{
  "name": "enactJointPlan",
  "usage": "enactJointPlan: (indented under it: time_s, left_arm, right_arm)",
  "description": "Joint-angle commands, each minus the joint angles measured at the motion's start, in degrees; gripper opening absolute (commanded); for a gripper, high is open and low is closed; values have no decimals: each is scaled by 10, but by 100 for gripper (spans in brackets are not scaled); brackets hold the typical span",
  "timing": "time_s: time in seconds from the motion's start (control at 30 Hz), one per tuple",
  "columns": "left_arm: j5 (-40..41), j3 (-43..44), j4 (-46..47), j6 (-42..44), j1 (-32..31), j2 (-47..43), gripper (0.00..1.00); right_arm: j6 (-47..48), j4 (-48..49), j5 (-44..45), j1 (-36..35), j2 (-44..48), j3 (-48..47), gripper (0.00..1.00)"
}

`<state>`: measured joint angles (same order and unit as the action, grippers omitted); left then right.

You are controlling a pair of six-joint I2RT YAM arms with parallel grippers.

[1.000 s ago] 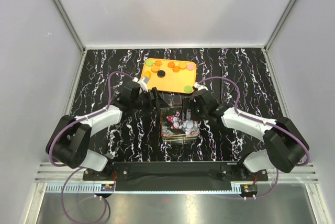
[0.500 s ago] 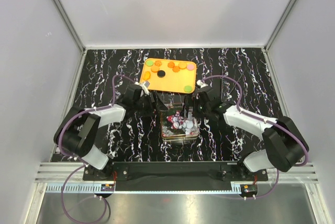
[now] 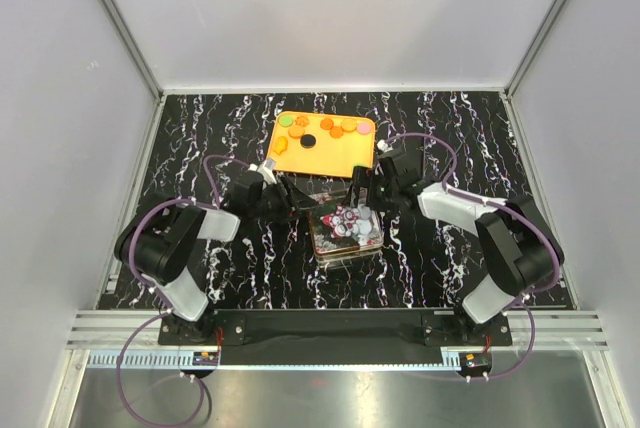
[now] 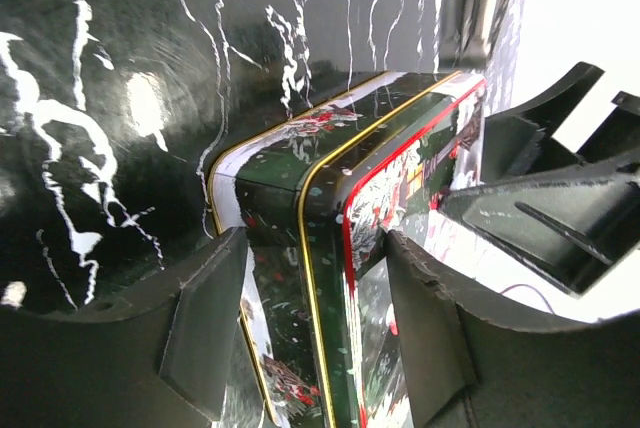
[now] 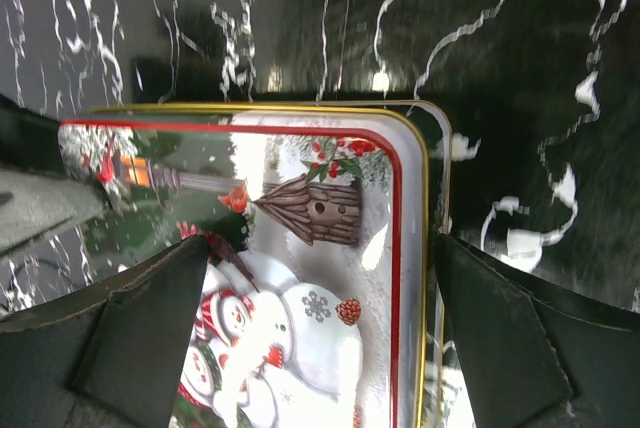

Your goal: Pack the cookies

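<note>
well, the left gripper [image 4: 315,288] stands half open astride a corner of the snowman tin [image 3: 346,228]; whether it grips, i cannot tell. the right gripper [image 5: 320,288] gapes wide over the lid, holding nothing. the cookies [image 3: 336,128] lie beyond both jaws on the orange tray [image 3: 330,156].

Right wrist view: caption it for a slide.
Open right gripper straddling a snowman-printed rectangular metal tin, black marbled table beyond.

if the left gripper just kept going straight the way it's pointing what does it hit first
The tin. Its edge sits between the left gripper's fingers, so going straight on would likely press the gripper's palm against the tin's side before anything else, though depth is hard to judge here.
</note>
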<state>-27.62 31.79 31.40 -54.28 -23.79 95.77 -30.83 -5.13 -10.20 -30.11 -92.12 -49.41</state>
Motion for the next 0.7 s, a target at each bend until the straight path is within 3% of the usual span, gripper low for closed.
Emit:
enactJointPlan:
  time_s: [0.0,0.37,0.67]
  left_arm:
    - [23,-46,34,-36,-14,44,54]
    - [35,-61,22,-27,-15,36,35]
    - [47,-37,-42,0,-15,11,33]
  right_arm:
    - [-3,36,-39,-13,-46,-19,100]
    - [-12,22,-27,-14,-57,-13,97]
    - [-53,59,-43,-14,1,68,89]
